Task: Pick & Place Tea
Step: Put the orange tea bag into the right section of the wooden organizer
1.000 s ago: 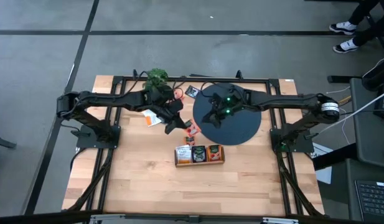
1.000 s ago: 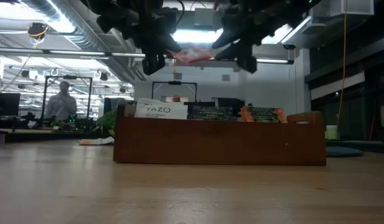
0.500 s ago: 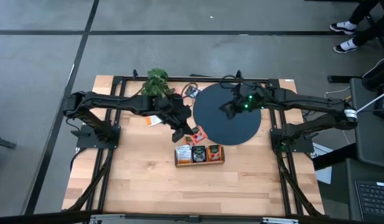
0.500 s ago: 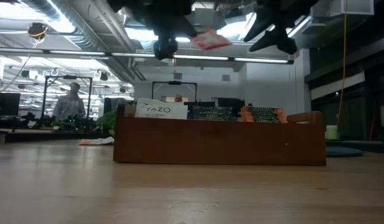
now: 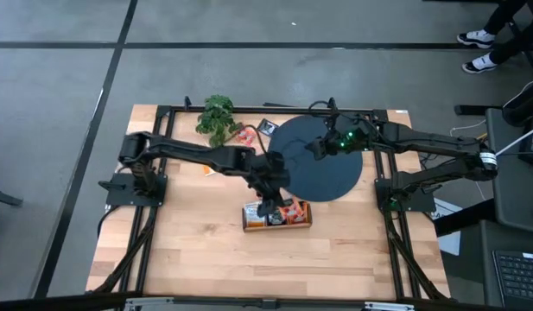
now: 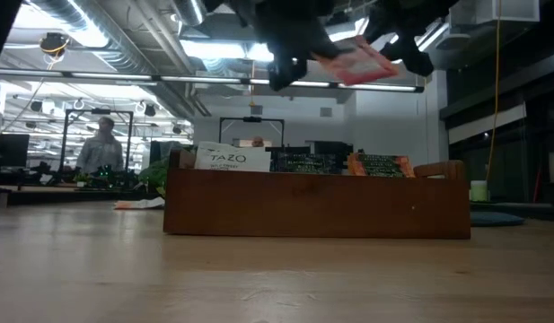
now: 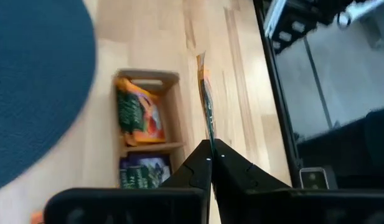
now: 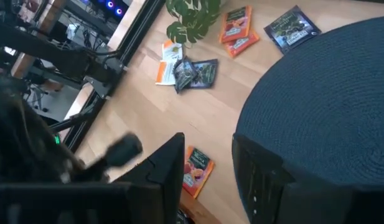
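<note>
My worktop [image 5: 197, 250] carries a wooden box [image 5: 276, 216] near its middle, with tea packets standing in its compartments. Behind the box lies the round disc [image 5: 322, 164]. My left gripper [image 5: 282, 206] hangs over the box with a tea packet [image 6: 356, 65] pinched in its jaws. My right gripper [image 5: 318, 149] hovers over the disc. A plant [image 5: 217, 117] sits at the back edge, with loose packets [image 8: 239, 31] lying beside it.

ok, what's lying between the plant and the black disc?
Loose tea on bare wood: two orange-red packets and a dark teal packet lie between the plant and the black disc. The right wrist view shows it best.
</note>
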Robot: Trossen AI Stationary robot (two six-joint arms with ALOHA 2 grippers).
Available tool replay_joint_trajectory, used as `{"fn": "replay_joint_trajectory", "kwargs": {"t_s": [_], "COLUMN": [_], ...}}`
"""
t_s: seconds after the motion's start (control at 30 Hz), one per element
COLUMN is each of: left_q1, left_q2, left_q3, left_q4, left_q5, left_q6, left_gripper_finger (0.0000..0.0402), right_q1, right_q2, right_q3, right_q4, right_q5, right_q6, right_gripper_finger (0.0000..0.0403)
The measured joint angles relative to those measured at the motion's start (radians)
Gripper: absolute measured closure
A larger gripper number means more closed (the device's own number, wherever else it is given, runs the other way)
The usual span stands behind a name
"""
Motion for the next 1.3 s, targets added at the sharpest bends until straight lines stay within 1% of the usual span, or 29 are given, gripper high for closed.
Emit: {"fn": "replay_joint_trajectory", "kwargs": {"t_s": [0.13,0.33,0.4,0.53,0.7,0.97,1.03,1.1,1.3], "left_q1": [-0.026,-0.04,-0.04,-0.04,-0.04,-0.049,-0.049,-0.048,-0.045], "left_q2": [0.08,0.164,0.188,0.211,0.217,0.237,0.254,0.262,0.265], "left_q3": [0.079,0.192,0.227,0.277,0.286,0.286,0.287,0.286,0.286], "left_q4": [-0.065,-0.142,-0.177,-0.17,-0.191,-0.194,-0.177,-0.197,-0.188], "left_q5": [-0.014,-0.114,-0.119,-0.129,-0.174,-0.173,-0.172,-0.173,-0.189], "left_q6": [0.03,0.079,0.084,0.088,0.114,0.136,0.13,0.127,0.139], "left_gripper_finger": [0.0398,0.0398,0.0398,0.0398,0.0398,0.0398,0.0398,0.0398,0.0398], "right_q1": [-0.007,-0.036,-0.048,-0.072,-0.098,-0.132,-0.133,-0.134,-0.134], "right_q2": [0.0,0.0,0.0,0.0,0.0,0.0,0.0,0.0,0.0], "right_q3": [0.0,0.0,0.0,0.0,0.0,0.0,0.0,0.0,0.0], "right_q4": [-0.012,-0.059,-0.081,-0.105,-0.127,-0.132,-0.135,-0.138,-0.144], "right_q5": [-0.002,0.0,-0.001,-0.001,-0.002,-0.002,-0.002,-0.002,-0.001], "right_q6": [0.004,0.003,0.001,-0.002,-0.025,-0.027,-0.028,-0.028,-0.028], "right_gripper_finger": [0.0267,0.0267,0.0267,0.0267,0.0267,0.0267,0.0267,0.0267,0.0267]}}
